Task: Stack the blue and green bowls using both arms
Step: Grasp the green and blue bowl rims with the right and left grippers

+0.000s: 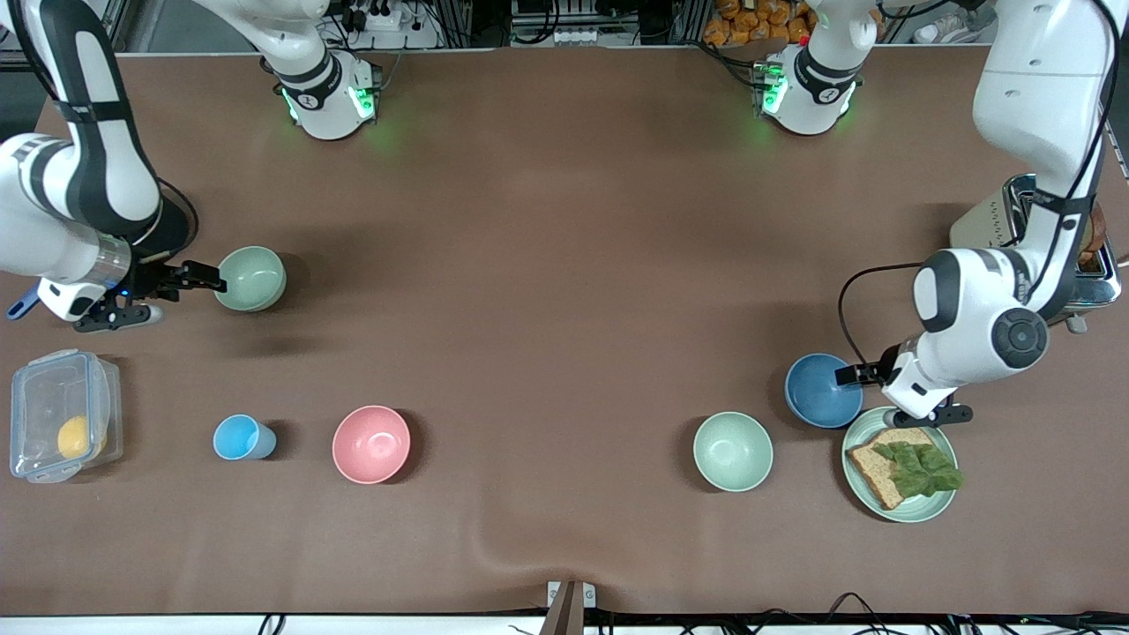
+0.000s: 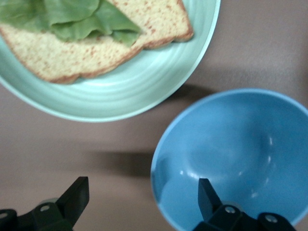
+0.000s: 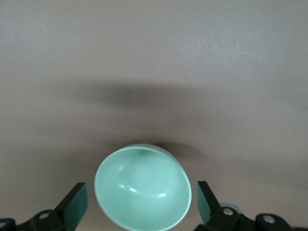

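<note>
The blue bowl (image 1: 816, 392) stands upright next to the green plate at the left arm's end of the table. My left gripper (image 1: 873, 392) is open at its rim. In the left wrist view (image 2: 142, 196) one finger is over the inside of the blue bowl (image 2: 240, 144) and the other over bare table outside it. The green bowl (image 1: 250, 279), pale sage, stands upright at the right arm's end. My right gripper (image 1: 187, 293) is open beside it. In the right wrist view (image 3: 140, 201) the green bowl (image 3: 142, 192) shows between the two fingers, untouched.
A wider, mintier green bowl (image 1: 732, 451) stands beside the blue bowl. The green plate (image 1: 900, 510) holds bread and lettuce; it also shows in the left wrist view (image 2: 144, 91). A pink bowl (image 1: 371, 444), light-blue cup (image 1: 240, 437), clear lidded box (image 1: 62, 414) and toaster (image 1: 1014, 212) are about.
</note>
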`<state>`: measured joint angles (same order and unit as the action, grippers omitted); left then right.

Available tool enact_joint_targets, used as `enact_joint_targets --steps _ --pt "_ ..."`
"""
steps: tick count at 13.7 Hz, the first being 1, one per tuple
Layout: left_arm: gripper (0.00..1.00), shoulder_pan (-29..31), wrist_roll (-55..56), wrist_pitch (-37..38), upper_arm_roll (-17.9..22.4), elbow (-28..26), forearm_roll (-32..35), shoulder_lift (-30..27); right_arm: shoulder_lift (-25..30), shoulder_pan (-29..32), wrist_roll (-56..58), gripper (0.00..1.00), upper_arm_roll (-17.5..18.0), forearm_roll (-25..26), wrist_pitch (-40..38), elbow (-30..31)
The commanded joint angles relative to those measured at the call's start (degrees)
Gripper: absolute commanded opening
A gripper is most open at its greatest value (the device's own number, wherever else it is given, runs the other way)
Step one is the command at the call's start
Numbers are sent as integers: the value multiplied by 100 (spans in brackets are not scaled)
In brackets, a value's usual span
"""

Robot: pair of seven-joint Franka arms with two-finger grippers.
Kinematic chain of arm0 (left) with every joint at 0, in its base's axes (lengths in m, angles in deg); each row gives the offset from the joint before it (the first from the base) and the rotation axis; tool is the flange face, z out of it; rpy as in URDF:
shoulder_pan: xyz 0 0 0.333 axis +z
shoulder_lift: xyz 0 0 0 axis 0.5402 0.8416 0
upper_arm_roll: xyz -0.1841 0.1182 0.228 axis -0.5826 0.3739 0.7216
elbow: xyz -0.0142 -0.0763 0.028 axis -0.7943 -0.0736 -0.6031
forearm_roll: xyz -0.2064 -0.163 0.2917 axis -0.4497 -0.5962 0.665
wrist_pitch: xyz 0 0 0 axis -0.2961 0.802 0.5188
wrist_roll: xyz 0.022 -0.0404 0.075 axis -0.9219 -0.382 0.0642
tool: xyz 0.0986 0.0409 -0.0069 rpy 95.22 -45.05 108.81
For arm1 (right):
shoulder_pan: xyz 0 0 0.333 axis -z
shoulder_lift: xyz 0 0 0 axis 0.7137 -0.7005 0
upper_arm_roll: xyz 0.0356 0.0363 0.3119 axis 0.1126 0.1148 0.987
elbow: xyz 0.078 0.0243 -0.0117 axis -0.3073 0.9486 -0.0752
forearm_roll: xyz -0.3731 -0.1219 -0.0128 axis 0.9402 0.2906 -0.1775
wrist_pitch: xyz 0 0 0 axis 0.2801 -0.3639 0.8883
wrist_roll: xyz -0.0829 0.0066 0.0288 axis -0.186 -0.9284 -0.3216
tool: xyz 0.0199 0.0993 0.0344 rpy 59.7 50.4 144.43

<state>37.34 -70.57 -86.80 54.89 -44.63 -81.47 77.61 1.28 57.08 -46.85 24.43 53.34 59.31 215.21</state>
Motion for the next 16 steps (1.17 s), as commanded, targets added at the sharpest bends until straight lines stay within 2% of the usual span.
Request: enact_joint_targets --steps 1,2,3,4,5,7,8,10,12,13,14,16 --pt "100 -34 -22 -83 -1 308 99 206 -72 365 622 100 56 -148 304 219" --pt "96 -69 -22 -83 -1 352 99 258 -125 410 676 100 56 -148 382 228" --pt "61 -69 -22 -83 -1 362 108 268 -204 445 737 100 56 -157 444 263" --pt "10 -69 -22 -83 -1 362 108 268 -291 524 868 100 65 -209 540 298" --pt "0 -69 -22 -83 -1 362 108 268 -397 577 1166 100 65 -331 707 333" --pt "0 -69 -22 -83 -1 370 108 259 -643 743 1659 100 56 -639 883 342" --pt "0 -69 -31 -74 -1 370 108 242 -722 796 1774 96 56 -762 928 351" --pt "0 -61 -31 -65 -1 362 117 180 -758 806 1793 68 65 -895 980 447" --pt "0 -43 -22 -22 -1 344 108 67 -758 797 1801 31 65 -886 1139 535" --pt "0 -26 -22 66 -1 327 108 -39 -758 779 1801 5 65 -895 1139 536" --pt "0 -17 -31 275 -1 326 99 -179 -749 770 1810 0 65 -895 1130 536" --pt "0 9 12 558 -10 274 29 -486 -741 762 1897 0 65 -886 1122 527"
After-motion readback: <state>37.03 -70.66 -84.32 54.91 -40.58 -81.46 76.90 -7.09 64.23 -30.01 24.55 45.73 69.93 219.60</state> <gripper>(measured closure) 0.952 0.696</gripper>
